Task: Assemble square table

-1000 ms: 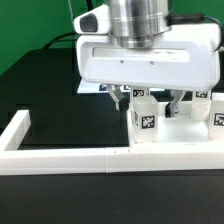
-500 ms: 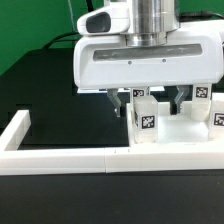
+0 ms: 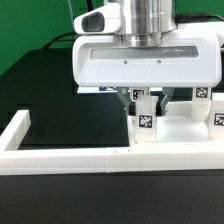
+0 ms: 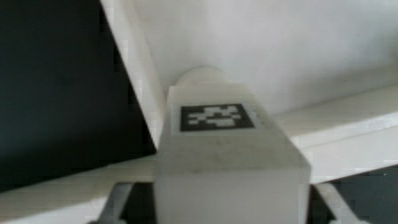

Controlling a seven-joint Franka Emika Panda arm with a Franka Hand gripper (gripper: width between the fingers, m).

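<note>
The black table (image 3: 50, 90) filled the exterior view, and across its near side ran the low white fence (image 3: 70, 157), one bar along the front and a shorter bar turning back at the exterior view's left. Above it hung the arm's broad white wrist housing (image 3: 148, 65), covering much of what stood behind. Under the housing, toward the exterior view's right, lay the square table's slab (image 3: 185, 128), its white surface just behind the front bar. On the slab's near-left corner stood a tagged leg (image 3: 146, 122), upright, tag facing the camera; a second tagged leg (image 3: 218, 118) showed at the exterior view's right edge. The gripper (image 3: 148, 100) had its jaws clamped on the first leg's top, one finger pressed to each side. In the wrist view the leg (image 4: 221, 140) filled the centre, its tag uppermost, with a dark finger (image 4: 128, 203) against each flank and the slab (image 4: 267, 50) beyond
</note>
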